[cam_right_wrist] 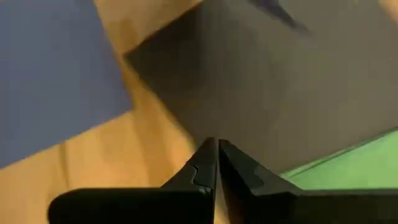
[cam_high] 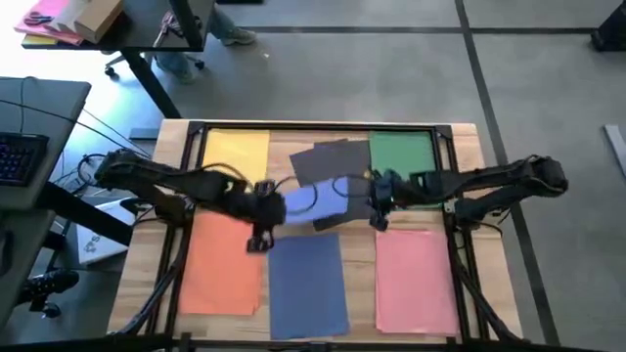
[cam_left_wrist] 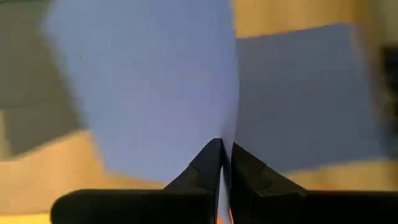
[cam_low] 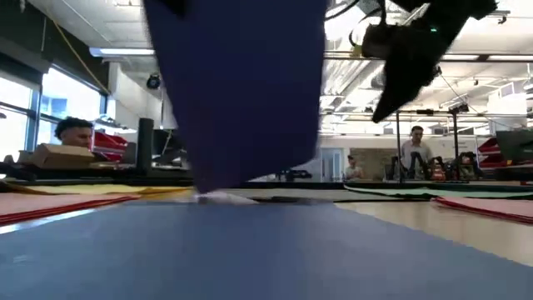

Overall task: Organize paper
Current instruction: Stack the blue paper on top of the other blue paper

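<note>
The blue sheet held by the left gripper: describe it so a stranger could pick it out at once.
Start at the wooden table seen from above, with coloured stacks along its edges. Near its middle, between the two arms, the left gripper is shut on a blue sheet raised off the surface. Unlike the darker blue stack lying flat below it, this one is paler, tilted and pinched by its edge.

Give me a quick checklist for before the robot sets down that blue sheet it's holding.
1. Left gripper jaws shut on the blue sheet: ok.
2. Blue stack below lies flat: ok.
3. Sheet lined up with the stack: not ok, it hangs skewed.
4. Right gripper empty, jaws shut: ok.
5. Right gripper out of the sheet's way: cannot tell, it sits near the sheet over the dark grey sheet.
</note>
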